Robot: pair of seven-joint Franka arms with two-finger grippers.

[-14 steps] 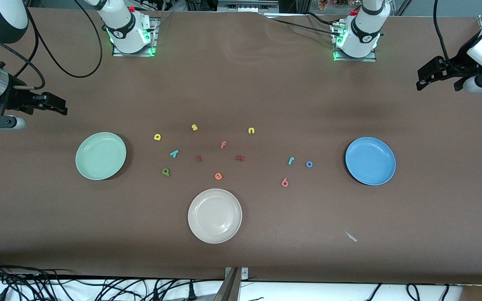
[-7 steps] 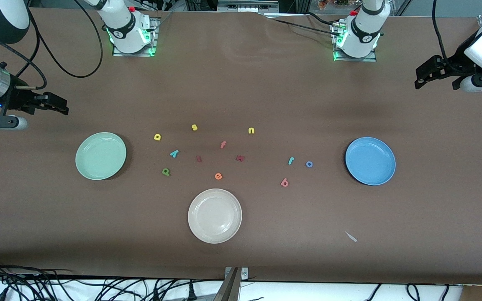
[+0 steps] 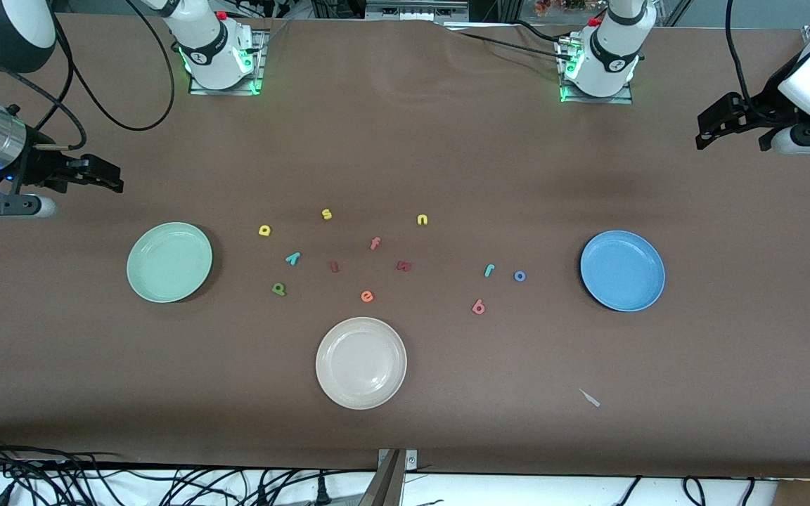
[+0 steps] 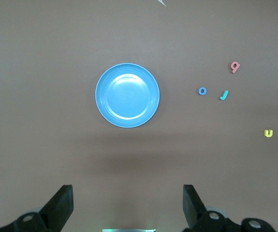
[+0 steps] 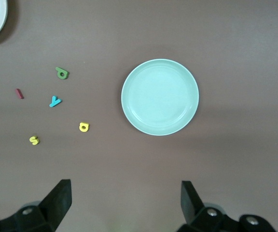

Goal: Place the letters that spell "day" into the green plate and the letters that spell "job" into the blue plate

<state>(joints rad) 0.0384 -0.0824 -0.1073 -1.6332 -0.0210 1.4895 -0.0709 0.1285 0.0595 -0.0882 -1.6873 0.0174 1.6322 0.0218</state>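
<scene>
The green plate (image 3: 169, 262) (image 5: 159, 96) lies toward the right arm's end of the table. Beside it are the "day" letters: yellow one (image 3: 264, 230) (image 5: 84, 126), teal y (image 3: 293, 258) (image 5: 55, 101) and green one (image 3: 278, 288) (image 5: 62, 73). The blue plate (image 3: 622, 270) (image 4: 127, 95) lies toward the left arm's end, with the teal j (image 3: 489, 270) (image 4: 224, 94), blue o (image 3: 519, 276) (image 4: 202, 91) and pink b (image 3: 478, 306) (image 4: 234, 66) beside it. The right gripper (image 3: 113, 179) (image 5: 126, 203) and the left gripper (image 3: 704, 133) (image 4: 128, 205) hover open and hold nothing, each over bare table at its own end.
A cream-white plate (image 3: 361, 362) sits nearest the front camera. Other letters lie mid-table: yellow s (image 3: 327, 214), yellow n (image 3: 422, 220), pink f (image 3: 375, 243), two dark red ones (image 3: 334, 266) (image 3: 404, 266) and orange e (image 3: 367, 296). A white scrap (image 3: 590, 398) lies near the front edge.
The right gripper has drifted a little toward the middle of the table. The left gripper has shifted slightly. Letters and plates have not moved.
</scene>
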